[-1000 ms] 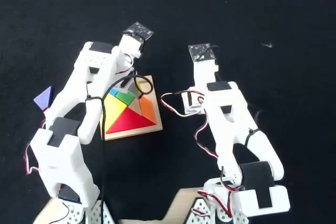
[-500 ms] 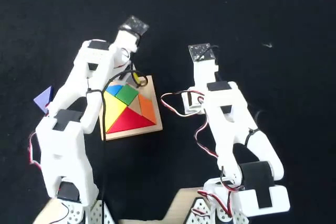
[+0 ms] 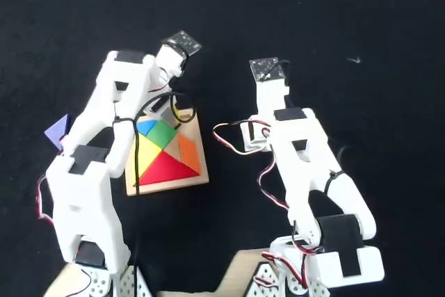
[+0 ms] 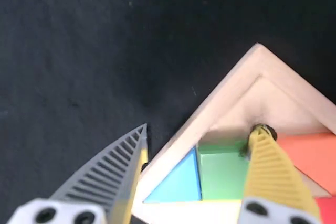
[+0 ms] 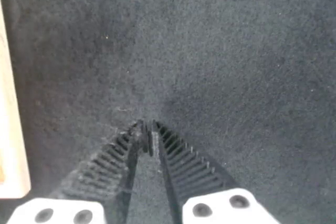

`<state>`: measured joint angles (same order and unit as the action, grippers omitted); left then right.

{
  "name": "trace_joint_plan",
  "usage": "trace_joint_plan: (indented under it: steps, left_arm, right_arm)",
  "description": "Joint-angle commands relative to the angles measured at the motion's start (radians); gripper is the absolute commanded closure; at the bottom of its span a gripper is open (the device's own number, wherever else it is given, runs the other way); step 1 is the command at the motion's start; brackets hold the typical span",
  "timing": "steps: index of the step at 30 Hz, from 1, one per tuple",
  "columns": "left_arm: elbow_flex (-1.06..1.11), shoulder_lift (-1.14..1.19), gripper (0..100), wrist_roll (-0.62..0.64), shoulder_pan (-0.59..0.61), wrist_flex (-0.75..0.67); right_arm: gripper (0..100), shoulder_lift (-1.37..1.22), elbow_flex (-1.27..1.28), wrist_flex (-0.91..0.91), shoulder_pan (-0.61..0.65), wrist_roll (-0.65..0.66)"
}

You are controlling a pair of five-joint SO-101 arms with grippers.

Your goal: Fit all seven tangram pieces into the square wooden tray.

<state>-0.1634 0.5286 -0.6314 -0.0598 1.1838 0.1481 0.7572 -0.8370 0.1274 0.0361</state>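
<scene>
Since the rim of the square wooden tray is straddled by the wide-spread left gripper, one jaw at the green square piece, the tray could be dragged askew.

The left gripper stands spread across the rim of the square wooden tray, its grey ribbed finger outside over black cloth, its yellow finger inside at the green square piece, between a light-blue triangle and an orange piece.

Black table, wooden tray, purple triangle
</scene>
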Motion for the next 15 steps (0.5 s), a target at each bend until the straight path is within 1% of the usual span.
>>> trace_joint_plan:
  steps: [1,3,4,6,9,12,15]
  left_arm:
    - [-0.061,-0.163,70,-0.009,-0.018,0.081]
    - [-0.059,-0.227,70,-0.002,-0.013,0.086]
    - [-0.059,-0.258,70,0.021,-0.008,0.089]
    - [-0.070,-0.333,70,0.063,0.022,0.127]
    - [-0.059,-0.456,70,0.081,0.085,0.175]
    - [-0.058,-0.546,70,0.083,0.214,0.227]
    - [-0.004,-0.568,70,0.083,0.395,0.203]
  right_arm:
    - [98.4,0.002,-0.008,0.011,-0.017,0.011]
    - [98.5,0.002,-0.008,0.009,-0.017,0.011]
    - [98.5,0.002,-0.008,0.009,-0.017,0.011]
    - [98.5,0.002,-0.008,0.009,-0.017,0.011]
    - [98.5,0.005,-0.007,0.009,-0.017,0.011]
    - [98.5,0.005,-0.007,0.008,-0.017,0.011]
    - [98.6,0.005,-0.007,0.008,-0.017,0.011]
